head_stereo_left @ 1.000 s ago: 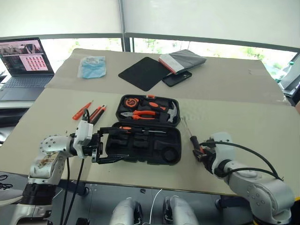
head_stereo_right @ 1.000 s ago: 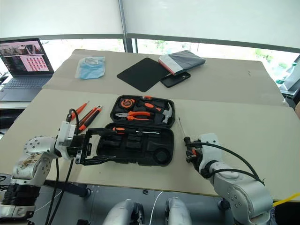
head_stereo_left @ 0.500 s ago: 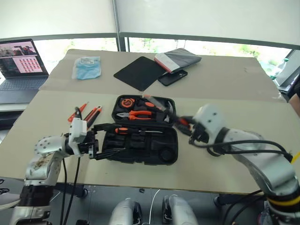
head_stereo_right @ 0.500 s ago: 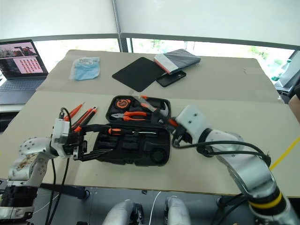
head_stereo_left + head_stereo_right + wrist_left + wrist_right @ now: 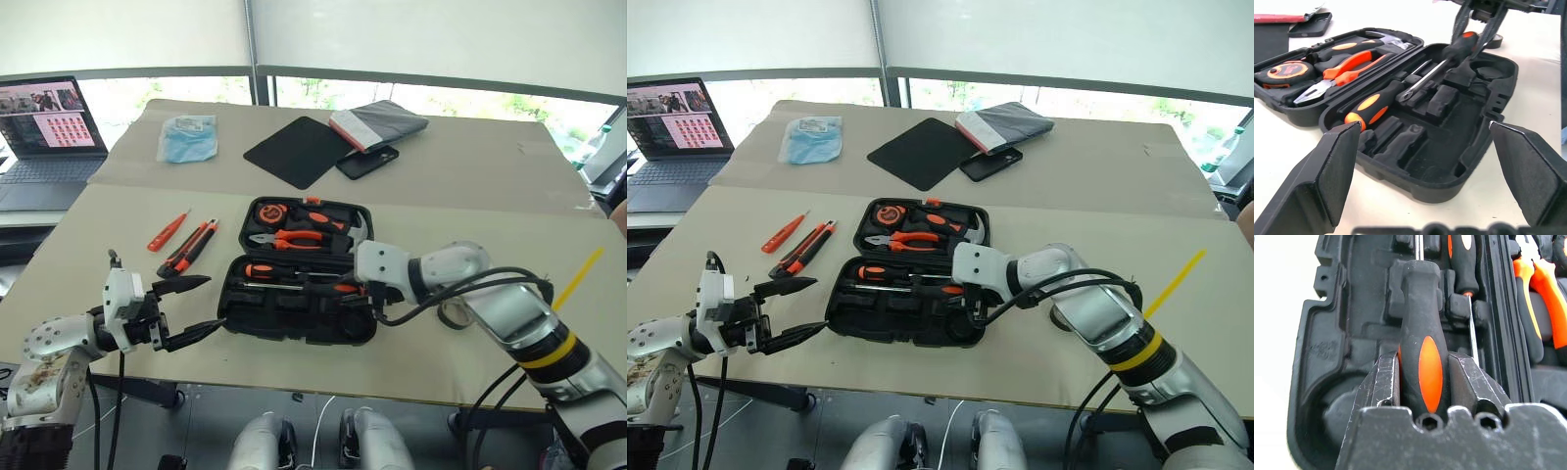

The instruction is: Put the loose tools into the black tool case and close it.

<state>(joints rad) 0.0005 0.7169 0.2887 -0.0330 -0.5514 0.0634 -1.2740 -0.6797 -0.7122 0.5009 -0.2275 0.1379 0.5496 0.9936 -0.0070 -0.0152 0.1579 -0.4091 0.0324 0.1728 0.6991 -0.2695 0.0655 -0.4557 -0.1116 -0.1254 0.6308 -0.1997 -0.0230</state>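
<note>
Your right gripper (image 5: 1422, 382) clamps an orange-and-black screwdriver (image 5: 1422, 347) over the open black plastic case (image 5: 294, 313); left gripper (image 5: 186, 308) gapes empty beside it, utility knife (image 5: 188, 247) near.

The open tool case (image 5: 299, 311) sat mid-table, one screwdriver (image 5: 167, 231) and the utility knife (image 5: 188, 249) loose to its left, a mat (image 5: 297, 151) behind it.
</note>
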